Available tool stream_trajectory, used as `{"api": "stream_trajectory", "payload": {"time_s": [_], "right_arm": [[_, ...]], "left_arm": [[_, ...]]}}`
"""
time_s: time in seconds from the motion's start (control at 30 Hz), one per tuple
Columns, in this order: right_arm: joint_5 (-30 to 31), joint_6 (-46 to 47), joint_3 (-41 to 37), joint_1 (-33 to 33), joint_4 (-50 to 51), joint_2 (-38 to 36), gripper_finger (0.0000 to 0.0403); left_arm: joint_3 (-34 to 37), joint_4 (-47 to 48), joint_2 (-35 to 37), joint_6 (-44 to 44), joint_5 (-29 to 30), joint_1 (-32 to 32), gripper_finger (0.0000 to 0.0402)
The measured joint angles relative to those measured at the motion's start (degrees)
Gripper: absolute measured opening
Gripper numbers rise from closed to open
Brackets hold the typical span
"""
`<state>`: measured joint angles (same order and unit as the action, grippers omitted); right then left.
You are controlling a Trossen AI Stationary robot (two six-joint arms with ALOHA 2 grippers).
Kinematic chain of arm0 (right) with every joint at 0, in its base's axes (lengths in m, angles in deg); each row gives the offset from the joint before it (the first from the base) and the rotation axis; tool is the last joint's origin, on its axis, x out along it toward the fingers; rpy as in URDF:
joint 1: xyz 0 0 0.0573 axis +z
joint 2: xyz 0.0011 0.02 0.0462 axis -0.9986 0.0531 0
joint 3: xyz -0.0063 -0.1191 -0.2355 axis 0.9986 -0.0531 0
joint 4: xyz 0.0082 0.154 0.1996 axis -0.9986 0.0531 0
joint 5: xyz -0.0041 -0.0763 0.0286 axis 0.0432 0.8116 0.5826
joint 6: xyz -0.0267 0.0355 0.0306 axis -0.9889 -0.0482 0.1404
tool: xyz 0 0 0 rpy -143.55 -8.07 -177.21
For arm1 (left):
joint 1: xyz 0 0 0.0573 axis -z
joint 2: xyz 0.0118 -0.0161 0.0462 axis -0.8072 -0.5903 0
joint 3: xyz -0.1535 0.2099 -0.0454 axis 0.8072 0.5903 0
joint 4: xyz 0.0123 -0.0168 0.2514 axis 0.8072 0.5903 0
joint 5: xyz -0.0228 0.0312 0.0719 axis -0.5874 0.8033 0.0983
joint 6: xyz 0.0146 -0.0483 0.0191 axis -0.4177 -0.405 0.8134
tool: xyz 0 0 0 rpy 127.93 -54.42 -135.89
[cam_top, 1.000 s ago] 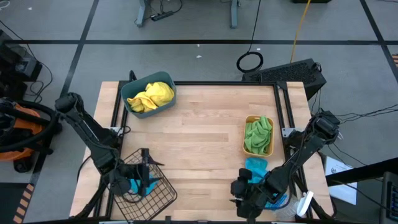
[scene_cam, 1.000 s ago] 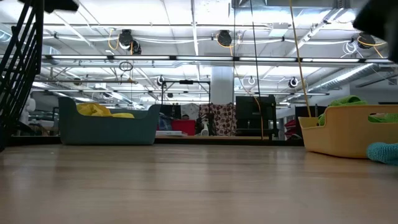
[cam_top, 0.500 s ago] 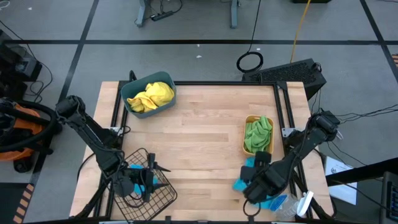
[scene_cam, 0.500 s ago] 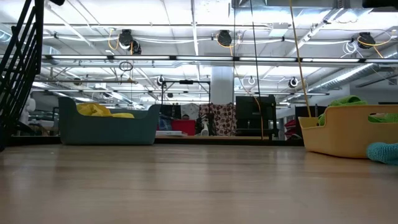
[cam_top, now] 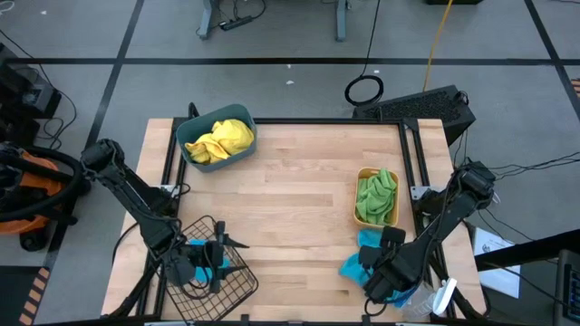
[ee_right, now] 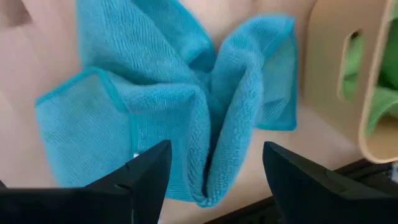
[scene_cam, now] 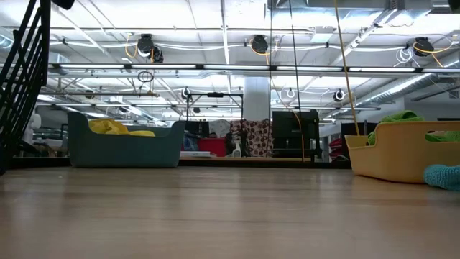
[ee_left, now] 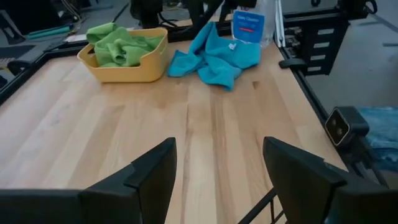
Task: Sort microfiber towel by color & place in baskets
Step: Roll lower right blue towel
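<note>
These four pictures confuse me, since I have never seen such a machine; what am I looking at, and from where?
Two dark robot arms work at a wooden table. One picture looks down from above, one looks level across the tabletop, and two come from cameras on the arms' wrists.

On the table stand a teal plastic bin with yellow cloths, an orange-yellow tub with green cloths, and a dark wire-mesh basket with a blue cloth inside.

The right tool hangs open over a crumpled bright blue cloth beside the tub. The left tool is open at the basket. Neither holds anything.
</note>
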<state>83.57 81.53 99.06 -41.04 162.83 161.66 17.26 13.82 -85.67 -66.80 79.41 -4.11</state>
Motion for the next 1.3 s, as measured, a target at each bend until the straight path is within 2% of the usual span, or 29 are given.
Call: {"api": "stream_trajectory", "payload": {"time_s": [0.2, 0.33, 0.43, 0.6, 0.67, 0.9, 1.03, 1.3], "right_arm": [[-4.0, 1.3, -5.2, 0.0, -3.8, 0.0, 0.024], [-5.6, 1.3, -8.2, 0.0, -6.7, 0.0, 0.0213], [-6.7, 1.3, -8.8, 0.0, -7.1, 0.0, 0.0165], [-6.3, 1.0, -7.4, -0.2, -7.2, 0.0, 0.004], [-4.7, 0.6, -6.0, -0.2, -7.1, 0.0, 0.0012], [8.3, -2.8, 3.4, -0.2, -6.7, 0.0, 0.0007], [19.1, -8.1, 9.4, -0.2, -6.7, 0.0, 0.0004], [41.6, -31.0, 15.9, 0.1, -12.9, 0.0, 0.0003]], "left_arm": [[0.0, -1.7, 0.0, 0.0, 0.2, -0.1, 0.0244], [0.0, -2.1, 0.0, 0.0, 0.2, -0.1, 0.0244], [0.0, -2.1, 0.0, 0.0, 0.2, -0.2, 0.0244], [0.0, -2.8, 0.0, 0.0, 0.5, -0.2, 0.0244], [0.0, -3.4, 0.0, 0.1, 1.2, -0.3, 0.0244], [0.0, -3.7, 0.0, 0.3, 1.7, -2.6, 0.0244], [0.0, -4.3, 0.0, 0.1, 1.7, -4.6, 0.0244], [0.0, -11.1, -2.5, 3.0, 1.7, -7.1, 0.0244]]}}
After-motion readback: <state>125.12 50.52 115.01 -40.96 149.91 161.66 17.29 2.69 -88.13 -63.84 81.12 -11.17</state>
